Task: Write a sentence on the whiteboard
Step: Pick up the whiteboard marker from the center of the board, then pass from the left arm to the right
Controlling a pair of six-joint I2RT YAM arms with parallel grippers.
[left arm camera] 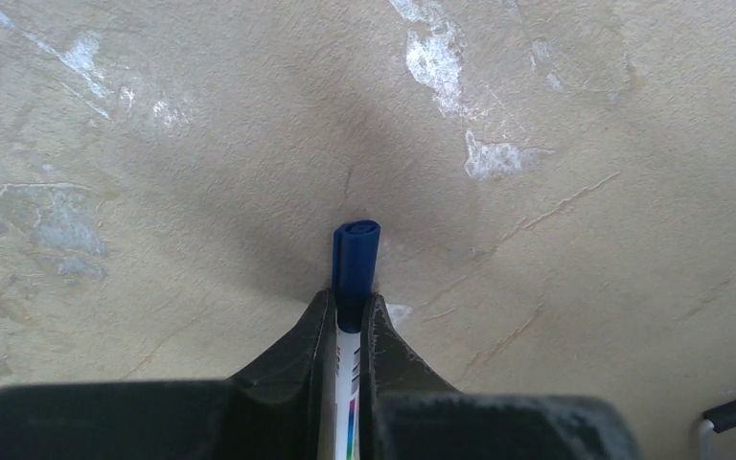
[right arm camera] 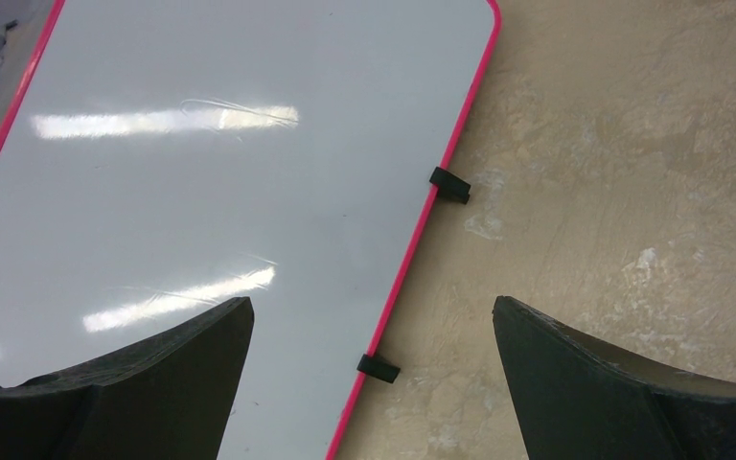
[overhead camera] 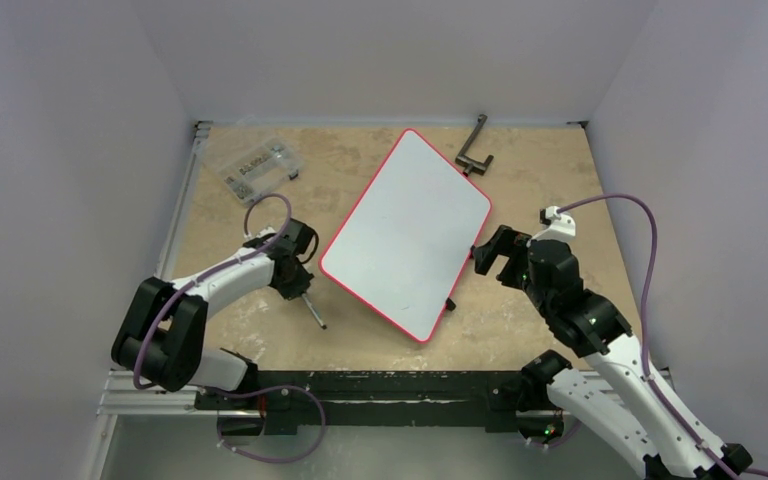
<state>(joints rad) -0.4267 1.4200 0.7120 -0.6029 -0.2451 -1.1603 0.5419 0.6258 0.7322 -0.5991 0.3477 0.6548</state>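
The whiteboard (overhead camera: pixel 405 230) lies tilted on the table's middle, white with a thin red rim. Its surface is blank; no blue sentence shows on it. My left gripper (overhead camera: pixel 295 282) is left of the board's near corner, shut on a white marker with a blue cap (left arm camera: pixel 356 259). The cap end points at the bare table, and the marker (overhead camera: pixel 314 312) sticks out toward the near side. My right gripper (overhead camera: pixel 488 258) is open and empty over the board's right edge (right arm camera: pixel 220 182). Two small black clips (right arm camera: pixel 449 185) sit on that rim between the jaws.
A clear plastic box (overhead camera: pixel 259 168) lies at the back left. A black metal bracket (overhead camera: pixel 474 150) lies at the back right, beyond the board's far corner. Walls close in on the table's left, back and right.
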